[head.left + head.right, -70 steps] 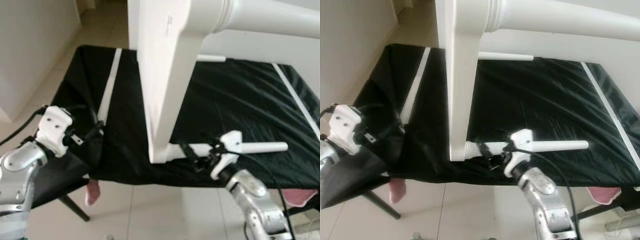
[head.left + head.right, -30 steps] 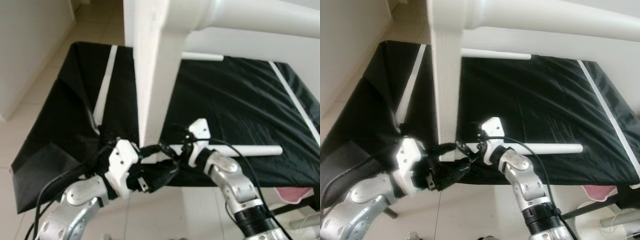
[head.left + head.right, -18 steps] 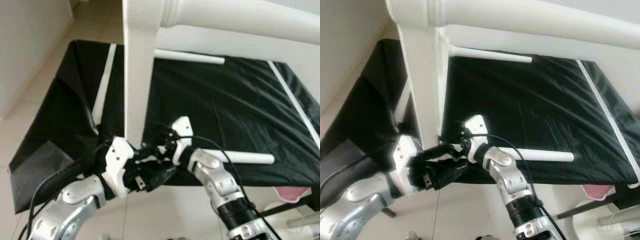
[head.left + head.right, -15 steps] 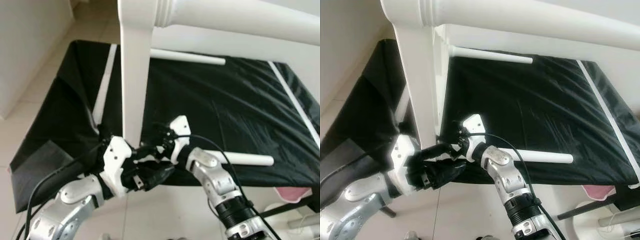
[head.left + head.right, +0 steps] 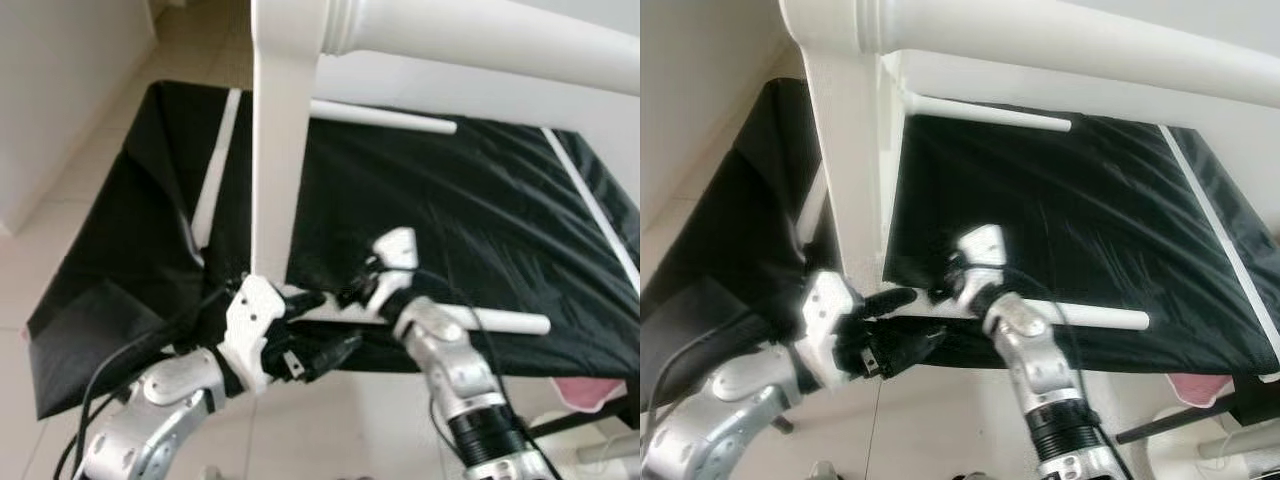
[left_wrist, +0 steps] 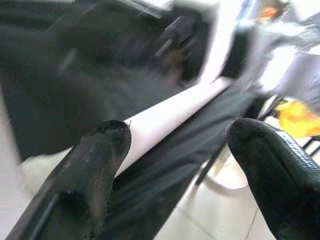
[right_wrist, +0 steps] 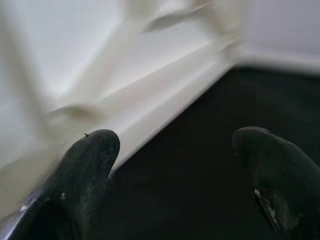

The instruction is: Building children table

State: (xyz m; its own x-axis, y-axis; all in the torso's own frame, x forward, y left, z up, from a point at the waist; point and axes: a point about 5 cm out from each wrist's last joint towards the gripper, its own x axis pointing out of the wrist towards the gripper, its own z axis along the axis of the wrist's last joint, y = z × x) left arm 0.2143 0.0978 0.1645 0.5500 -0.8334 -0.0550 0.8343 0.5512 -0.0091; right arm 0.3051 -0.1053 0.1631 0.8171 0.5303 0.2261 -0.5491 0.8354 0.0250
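Right gripper [image 5: 352,292] seemingly off leg [image 5: 478,320].

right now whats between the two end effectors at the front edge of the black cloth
In the left eye view, the white table leg on the black cloth bridges the left end effector and right end effector.

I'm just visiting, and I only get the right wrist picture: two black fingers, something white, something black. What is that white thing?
Observer: It is a white children's table standing on its edge on a black cloth, with a top leg jutting out sideways.
Operator: Where is this gripper on it?
Observer: The right gripper is at the table's bottom corner, where a lower leg lies along the cloth's near edge.
Operator: Is the other arm busy too?
Observer: Yes. The left gripper is at that same corner, open, with the lower leg beside its fingers.
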